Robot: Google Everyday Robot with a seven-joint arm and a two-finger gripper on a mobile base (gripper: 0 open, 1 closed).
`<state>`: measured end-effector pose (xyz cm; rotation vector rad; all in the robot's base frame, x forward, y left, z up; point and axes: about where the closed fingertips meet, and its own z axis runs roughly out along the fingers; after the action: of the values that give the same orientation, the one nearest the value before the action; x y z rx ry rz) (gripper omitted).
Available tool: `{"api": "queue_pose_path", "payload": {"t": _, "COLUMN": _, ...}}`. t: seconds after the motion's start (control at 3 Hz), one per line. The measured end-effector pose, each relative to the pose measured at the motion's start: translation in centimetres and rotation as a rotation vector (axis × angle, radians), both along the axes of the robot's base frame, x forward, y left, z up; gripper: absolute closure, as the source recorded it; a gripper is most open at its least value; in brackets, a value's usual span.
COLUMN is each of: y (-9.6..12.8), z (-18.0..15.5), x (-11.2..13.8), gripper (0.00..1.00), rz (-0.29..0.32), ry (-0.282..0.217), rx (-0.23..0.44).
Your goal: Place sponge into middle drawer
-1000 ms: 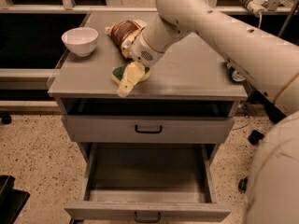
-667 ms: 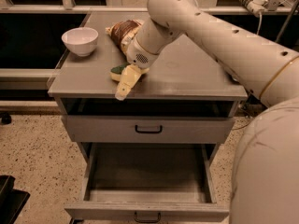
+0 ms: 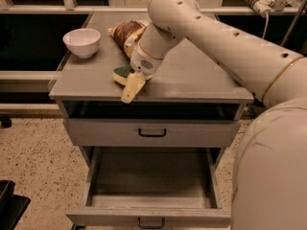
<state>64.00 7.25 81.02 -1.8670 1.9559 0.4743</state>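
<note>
The sponge, dark green on top over pale yellow foam, lies on the grey cabinet top near its front edge. My gripper comes down from the right, sits right at the sponge's near right side and reaches past the front edge. The sponge rests on the top. The middle drawer is pulled out below, and its flat grey floor holds nothing. Its small black handle is at the frame's bottom.
A white bowl stands at the top's back left. A brown and yellow snack bag lies just behind the sponge. The drawer above is shut. My arm covers the right side of the view.
My arm has swung left and nearer the camera, and the gripper has shifted slightly left and toward the front edge. The sponge has stayed in place on the top.
</note>
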Motion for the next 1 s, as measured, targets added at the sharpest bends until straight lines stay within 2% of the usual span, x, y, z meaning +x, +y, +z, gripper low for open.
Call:
{"api": "queue_pose_path", "payload": {"t": 0.67, "y": 0.0, "z": 0.01, "x": 0.0, "gripper": 0.88, "rz": 0.0, "ry": 0.0, "rx": 0.0}}
{"api": "queue_pose_path", "payload": {"t": 1.0, "y": 0.0, "z": 0.54, "x": -0.13, "gripper": 1.0, "rz": 0.0, "ry": 0.0, "rx": 0.0}}
